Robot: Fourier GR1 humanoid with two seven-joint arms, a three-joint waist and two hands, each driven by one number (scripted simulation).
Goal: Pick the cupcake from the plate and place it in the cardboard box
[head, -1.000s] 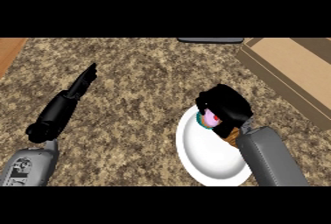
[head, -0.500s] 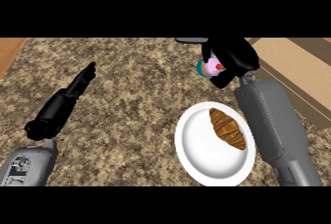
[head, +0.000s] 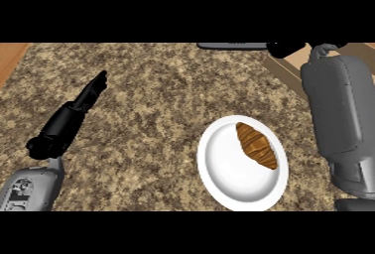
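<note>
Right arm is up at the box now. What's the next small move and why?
Probably ease the right hand down inside the cardboard box before letting go. The plate now holds only the croissant, so the cupcake is off it, but it is hidden here, and the hand sits at the view's top edge over the box. The left hand is closed over the counter.
</note>
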